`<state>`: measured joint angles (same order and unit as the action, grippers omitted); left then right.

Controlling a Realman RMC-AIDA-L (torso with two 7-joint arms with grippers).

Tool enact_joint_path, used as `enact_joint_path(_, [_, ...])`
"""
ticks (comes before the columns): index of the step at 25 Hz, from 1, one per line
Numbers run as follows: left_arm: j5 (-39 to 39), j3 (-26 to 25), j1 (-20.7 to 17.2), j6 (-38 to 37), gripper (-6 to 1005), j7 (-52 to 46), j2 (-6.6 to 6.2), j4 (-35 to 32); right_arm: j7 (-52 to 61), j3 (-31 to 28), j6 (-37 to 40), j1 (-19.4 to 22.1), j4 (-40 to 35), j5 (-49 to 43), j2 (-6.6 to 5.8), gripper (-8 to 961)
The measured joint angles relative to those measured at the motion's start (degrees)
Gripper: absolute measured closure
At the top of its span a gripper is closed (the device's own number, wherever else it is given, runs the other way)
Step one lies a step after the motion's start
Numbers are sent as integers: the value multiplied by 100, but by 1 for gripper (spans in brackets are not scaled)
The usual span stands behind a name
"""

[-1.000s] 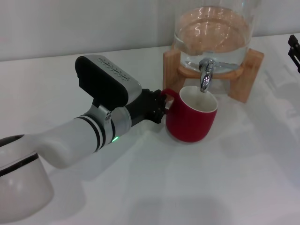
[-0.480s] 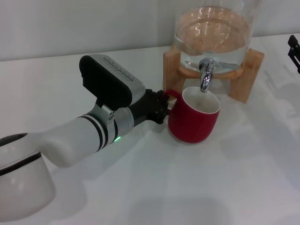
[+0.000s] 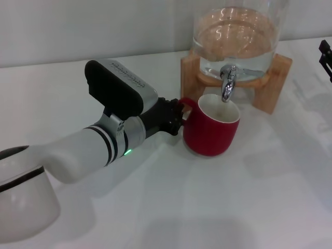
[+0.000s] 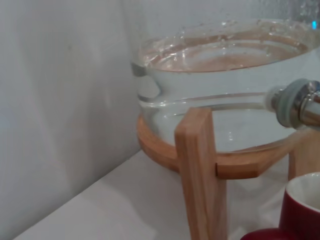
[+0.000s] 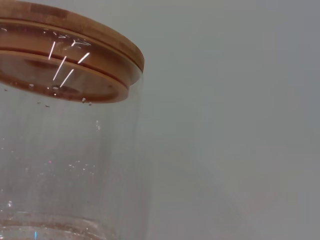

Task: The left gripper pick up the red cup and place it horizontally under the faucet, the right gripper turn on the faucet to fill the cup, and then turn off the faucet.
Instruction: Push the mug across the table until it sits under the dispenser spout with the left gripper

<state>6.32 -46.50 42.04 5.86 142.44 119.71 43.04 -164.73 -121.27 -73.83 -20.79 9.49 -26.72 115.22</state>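
Cup and left arm have slid slightly left since half a second ago; otherwise little change.

Head view: red cup (image 3: 210,132) is held tilted, leaning to the right, its mouth directly below the spout of the faucet (image 3: 227,83). Left gripper (image 3: 174,115) sits at the cup's handle, black fingers pinching it from the left. Faucet hangs off a glass jar (image 3: 236,39) holding water, on a wooden stand (image 3: 272,83). Right gripper (image 3: 326,57) is barely in frame at the right edge, well apart from the faucet; can't tell its finger state.

Left wrist view: jar, stand leg (image 4: 200,175), faucet body (image 4: 300,102), and cup rim (image 4: 305,210) in the corner.

Right wrist view: jar upper wall and wooden lid (image 5: 70,55) only.
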Motion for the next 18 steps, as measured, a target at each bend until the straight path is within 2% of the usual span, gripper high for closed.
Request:
enact_joint_path(7, [-1, -22, 150, -4, 889, -303, 0, -190, 3, 12, 0, -2, -6, 0, 0, 350])
enact_joint_path(13, [0, -7, 152, 25, 793, -314, 0, -214, 3, 51, 0, -4, -8, 0, 0, 350])
enact_joint_path(18, [0, -3, 105, 25, 799, -316, 0, -177, 3, 75, 1, -4, -9, 0, 0, 350])
